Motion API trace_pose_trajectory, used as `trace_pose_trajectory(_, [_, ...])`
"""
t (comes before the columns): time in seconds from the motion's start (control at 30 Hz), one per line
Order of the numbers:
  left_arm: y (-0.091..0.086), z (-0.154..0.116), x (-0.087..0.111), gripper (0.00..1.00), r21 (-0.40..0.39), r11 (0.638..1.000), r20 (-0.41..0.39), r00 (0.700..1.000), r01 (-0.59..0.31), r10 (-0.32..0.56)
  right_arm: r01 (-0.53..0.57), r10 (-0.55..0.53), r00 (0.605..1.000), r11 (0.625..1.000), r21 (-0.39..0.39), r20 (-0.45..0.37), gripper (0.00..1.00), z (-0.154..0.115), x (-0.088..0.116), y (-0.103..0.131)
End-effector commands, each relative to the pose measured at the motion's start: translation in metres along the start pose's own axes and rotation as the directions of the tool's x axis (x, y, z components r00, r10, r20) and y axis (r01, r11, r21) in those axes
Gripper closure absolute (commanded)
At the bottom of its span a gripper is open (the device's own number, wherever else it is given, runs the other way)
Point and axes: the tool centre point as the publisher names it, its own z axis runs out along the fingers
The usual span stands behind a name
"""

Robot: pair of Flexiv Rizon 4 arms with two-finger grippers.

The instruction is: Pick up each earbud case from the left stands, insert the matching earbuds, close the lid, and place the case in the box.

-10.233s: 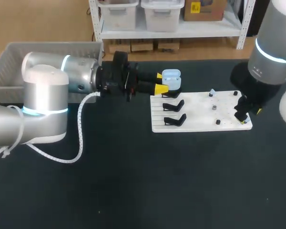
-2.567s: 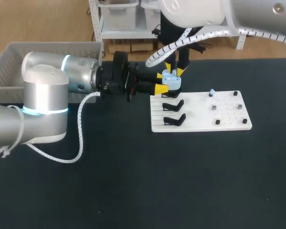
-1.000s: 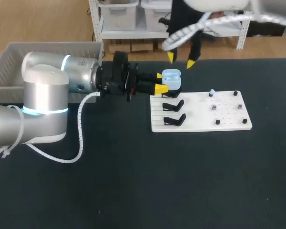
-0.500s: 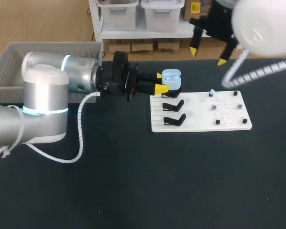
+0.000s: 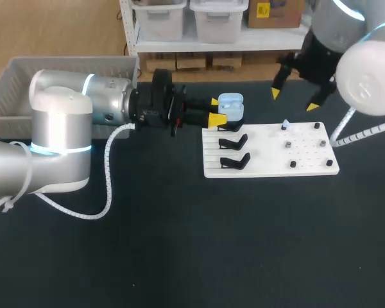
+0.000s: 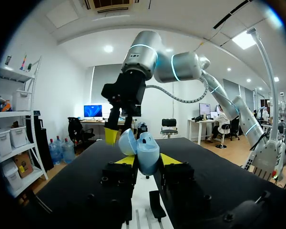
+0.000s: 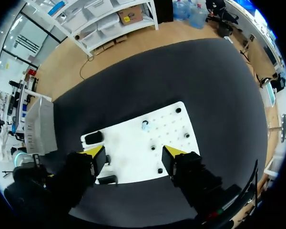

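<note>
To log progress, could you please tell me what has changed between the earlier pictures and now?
The right tool went from the right end of the white pegboard to just over the open light blue earbud case, then withdrew rightward and now hangs open and empty above the board. The left tool stayed shut on the case, unmoved.
</note>
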Motion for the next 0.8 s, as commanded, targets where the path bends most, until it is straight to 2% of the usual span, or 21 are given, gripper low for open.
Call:
trace_pose_trajectory(0.03, [-0.002, 0.0, 0.001, 1.0, -0.006, 1.0, 0.002, 1.0, -0.003, 0.003, 0.016, -0.015, 1.0, 0.999, 0.038, -0.027, 0.35, 0.018, -0.012, 0.001])
trace_pose_trajectory(0.17, [-0.002, 0.0, 0.001, 1.0, -0.006, 1.0, 0.002, 1.0, -0.003, 0.003, 0.034, -0.032, 0.999, 0.998, 0.046, -0.038, 0.46, 0.029, -0.011, -0.007])
trace_pose_trajectory(0.27, [-0.002, 0.0, 0.001, 1.0, -0.006, 1.0, 0.002, 1.0, -0.003, 0.003, 0.035, -0.032, 0.998, 0.998, 0.049, -0.051, 0.49, 0.038, -0.013, -0.012])
trace_pose_trajectory(0.6, [-0.002, 0.0, 0.001, 1.0, -0.006, 1.0, 0.002, 1.0, -0.003, 0.003, 0.026, -0.021, 0.995, 0.998, 0.055, -0.095, 0.51, 0.065, -0.014, -0.024])
trace_pose_trajectory(0.8, [-0.002, 0.0, 0.001, 1.0, -0.006, 1.0, 0.002, 1.0, -0.003, 0.003, 0.024, -0.018, 0.993, 0.999, 0.047, -0.115, 0.51, 0.072, -0.012, -0.025])
